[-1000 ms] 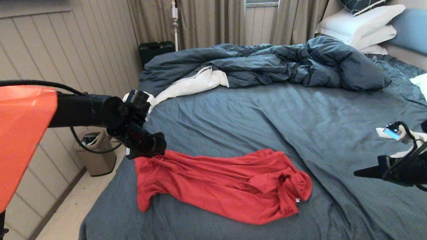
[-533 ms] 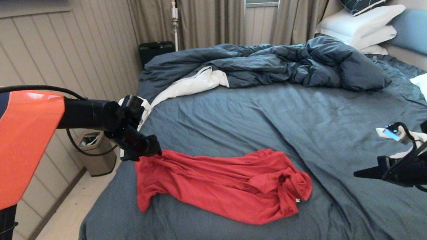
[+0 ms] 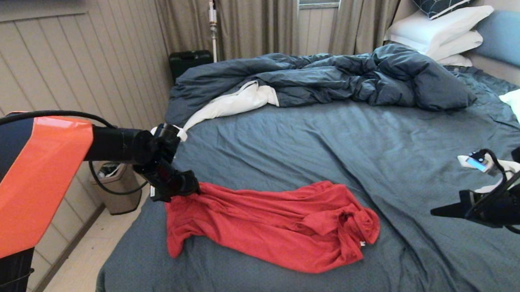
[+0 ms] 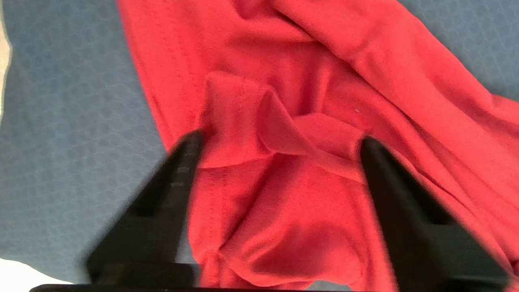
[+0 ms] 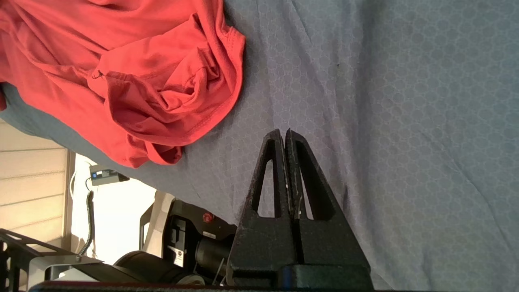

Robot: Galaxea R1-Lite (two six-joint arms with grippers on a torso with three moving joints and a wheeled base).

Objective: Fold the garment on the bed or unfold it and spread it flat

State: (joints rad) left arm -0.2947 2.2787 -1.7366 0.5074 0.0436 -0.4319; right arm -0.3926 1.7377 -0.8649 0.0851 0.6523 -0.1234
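The garment (image 3: pixel 268 225), a red T-shirt, lies crumpled in a long band across the near part of the bed (image 3: pixel 331 142), with its bunched end to the right. My left gripper (image 3: pixel 186 187) is at the shirt's far left corner. In the left wrist view this gripper (image 4: pixel 280 138) is open, its two black fingers (image 4: pixel 182 174) standing either side of a raised fold of the garment (image 4: pixel 284 202) without pinching it. My right gripper (image 3: pixel 434 211) hovers over bare sheet to the right of the shirt. Its jaws (image 5: pixel 282 132) are shut and empty, away from the garment (image 5: pixel 154 81).
A rumpled dark blue duvet (image 3: pixel 327 75) with white lining fills the far side of the bed. White pillows (image 3: pixel 441 29) are stacked at the far right. A waste bin (image 3: pixel 117 189) stands on the floor beside the bed's left edge, close under my left arm.
My left gripper has opened and sunk slightly onto the shirt's far left corner. The garment's shape is almost unchanged. The right arm has not moved.
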